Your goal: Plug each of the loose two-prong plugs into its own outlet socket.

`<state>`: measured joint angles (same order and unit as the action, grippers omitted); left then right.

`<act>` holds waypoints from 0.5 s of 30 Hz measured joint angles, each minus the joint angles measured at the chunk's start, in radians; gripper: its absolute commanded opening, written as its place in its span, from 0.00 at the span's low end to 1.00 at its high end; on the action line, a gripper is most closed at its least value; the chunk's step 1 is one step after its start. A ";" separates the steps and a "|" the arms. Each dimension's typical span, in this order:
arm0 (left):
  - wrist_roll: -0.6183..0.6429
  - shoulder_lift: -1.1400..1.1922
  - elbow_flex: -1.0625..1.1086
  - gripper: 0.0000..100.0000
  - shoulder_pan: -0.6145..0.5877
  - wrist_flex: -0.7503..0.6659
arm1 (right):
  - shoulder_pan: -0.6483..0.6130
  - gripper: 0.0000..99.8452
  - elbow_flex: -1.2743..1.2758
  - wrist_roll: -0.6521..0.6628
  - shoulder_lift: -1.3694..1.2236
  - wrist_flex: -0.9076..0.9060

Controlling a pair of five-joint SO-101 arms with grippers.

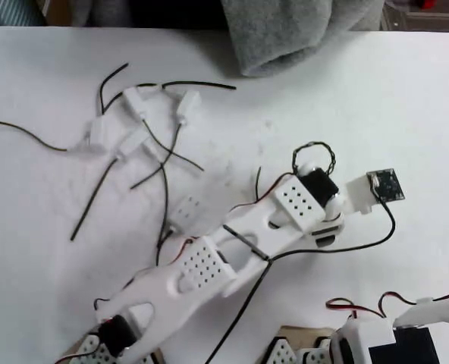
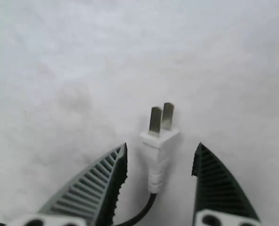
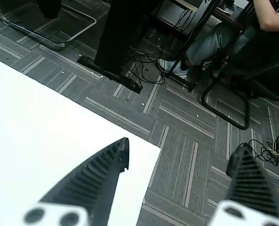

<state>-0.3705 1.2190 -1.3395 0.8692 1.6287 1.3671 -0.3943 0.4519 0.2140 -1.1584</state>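
White table [image 1: 406,98], scattered wires [image 1: 202,85]; left fingers [image 2: 94,186] parted astride plug [image 2: 157,155], right fingers [image 3: 97,181] parted, empty

The plug [image 2: 158,155] is white, its two prongs [image 2: 161,117] a dull silvery grey and its cord [image 2: 139,214] black. The left tool [image 2: 161,147] has dark ribbed pads [image 2: 113,183], and the right tool [image 3: 183,144] is ribbed black too. The worktop [image 1: 406,91] is plain white. The loose plugs [image 1: 141,102] look white, though they barely stand out against it. The floor [image 3: 186,122] is grey carpet tiles, striped in alternating directions. The cloth [image 1: 285,30] is mottled grey.
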 measured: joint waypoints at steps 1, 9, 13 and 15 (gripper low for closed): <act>0.000 0.000 0.000 0.23 0.000 0.000 | 0.000 0.34 0.000 0.000 0.000 0.000; 0.000 0.009 0.000 0.08 0.015 0.012 | 0.000 0.33 0.000 0.035 0.000 0.000; -0.002 0.031 -0.008 0.08 0.037 0.000 | 0.000 0.33 0.000 0.041 0.000 0.000; -0.002 0.038 -0.009 0.08 0.044 -0.003 | 0.000 0.33 0.000 0.041 0.000 0.000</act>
<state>-0.3721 1.2574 -1.3487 0.9137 1.6256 1.3671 -0.3943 0.4933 0.2140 -1.1584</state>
